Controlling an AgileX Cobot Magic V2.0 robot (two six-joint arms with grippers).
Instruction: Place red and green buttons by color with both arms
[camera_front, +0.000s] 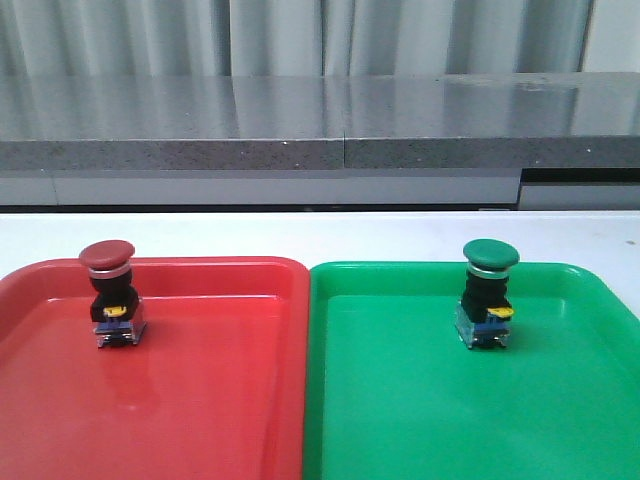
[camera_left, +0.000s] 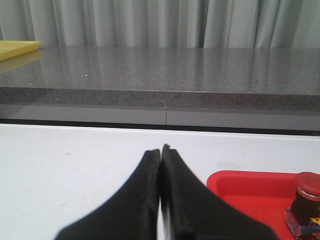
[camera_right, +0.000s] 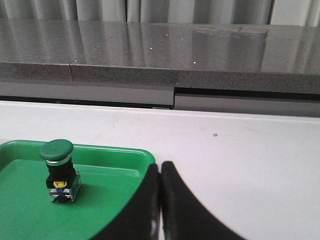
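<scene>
Both buttons look small, rigid and light; top-heavy under those wide caps, so likely to tip if nudged. Best hold, I judge: across the squarish black body below the collar, not the smooth domed cap, which would slip. Red button (camera_front: 109, 292): dark red mushroom cap, silver collar, black body, yellow tab, bluish base, upright near the far edge of the red tray (camera_front: 220, 400). Green button (camera_front: 489, 293): same build, green cap, upright near the far edge of the green tray (camera_front: 420, 420). Trays side by side on the white desk (camera_front: 320, 235). Left gripper (camera_left: 160, 152) jaws together, empty, over bare desk beside the red tray. Right gripper (camera_right: 160, 167) jaws together, empty, by the green tray's corner.
</scene>
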